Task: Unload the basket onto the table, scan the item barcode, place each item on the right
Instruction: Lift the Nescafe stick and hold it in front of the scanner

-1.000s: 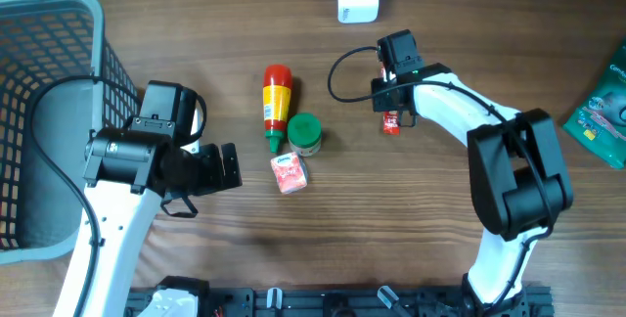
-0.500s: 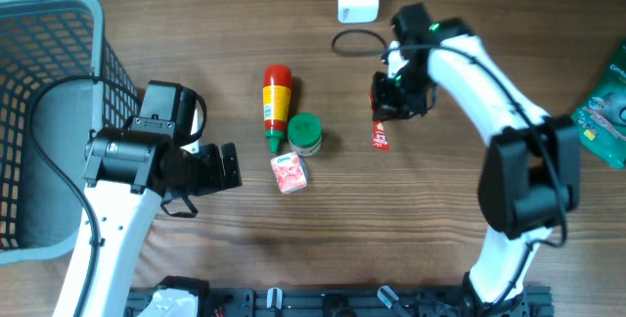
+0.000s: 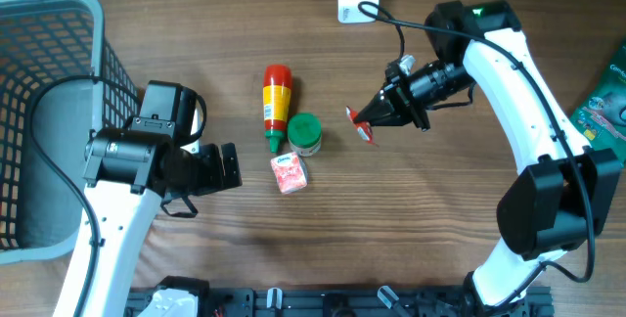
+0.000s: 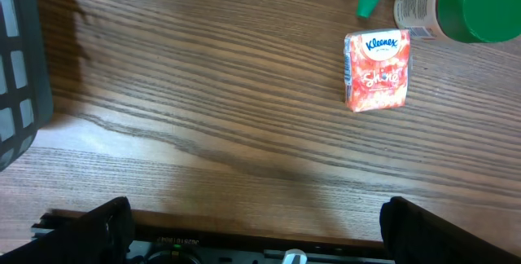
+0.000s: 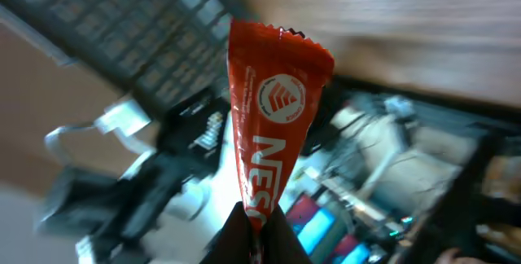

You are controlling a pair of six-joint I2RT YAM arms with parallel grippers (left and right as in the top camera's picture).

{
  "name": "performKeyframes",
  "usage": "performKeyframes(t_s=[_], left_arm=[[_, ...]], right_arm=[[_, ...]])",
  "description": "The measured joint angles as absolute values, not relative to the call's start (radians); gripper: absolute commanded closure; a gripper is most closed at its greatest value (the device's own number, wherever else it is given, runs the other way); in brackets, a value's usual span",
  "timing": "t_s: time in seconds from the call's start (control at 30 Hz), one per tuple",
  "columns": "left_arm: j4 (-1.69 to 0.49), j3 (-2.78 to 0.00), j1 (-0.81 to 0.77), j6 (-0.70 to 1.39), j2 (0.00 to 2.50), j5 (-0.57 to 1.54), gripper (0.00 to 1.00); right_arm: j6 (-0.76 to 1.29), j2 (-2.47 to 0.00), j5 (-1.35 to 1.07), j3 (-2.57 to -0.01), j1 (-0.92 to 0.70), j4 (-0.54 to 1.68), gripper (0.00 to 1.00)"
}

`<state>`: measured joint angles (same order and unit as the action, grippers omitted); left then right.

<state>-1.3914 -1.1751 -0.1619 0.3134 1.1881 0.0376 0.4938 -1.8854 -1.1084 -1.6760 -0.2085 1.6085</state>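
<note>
My right pincer (image 3: 381,113) pinched tight on red sachet (image 3: 359,126) near its middle, long axis crosswise to pincer, serrated tip pointing left over bench (image 3: 440,229), left pincer (image 3: 227,168) gaping, empty

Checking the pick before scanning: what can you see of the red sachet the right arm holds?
The red sachet is a slim, glossy, foil-like stick with a white round logo, white lettering and a serrated far edge. The right gripper shuts its fingers near the middle; both ends stick out free, off the table.
</note>
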Motion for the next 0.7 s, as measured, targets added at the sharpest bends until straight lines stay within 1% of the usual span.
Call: performKeyframes(t_s=[0.23, 0.37, 0.5, 0.7], left_arm=[[-1.391, -1.175, -0.162, 0.314, 1.188, 0.038, 0.0], [-1.391, -1.175, -0.162, 0.313, 1.188, 0.038, 0.0], [-1.391, -1.175, -0.162, 0.313, 1.188, 0.038, 0.0], [-1.391, -1.175, -0.162, 0.314, 1.188, 0.038, 0.0]], right_arm=[[0.44, -1.885, -1.499, -1.676, -0.228, 1.608, 0.96], [0.42, -1.885, -1.559, -1.676, -0.264, 1.608, 0.96], [0.366, -1.88, -1.559, -1.676, -0.3, 1.608, 0.96], [0.316, -1.777, -1.555, -1.676, -0.327, 1.599, 0.96]])
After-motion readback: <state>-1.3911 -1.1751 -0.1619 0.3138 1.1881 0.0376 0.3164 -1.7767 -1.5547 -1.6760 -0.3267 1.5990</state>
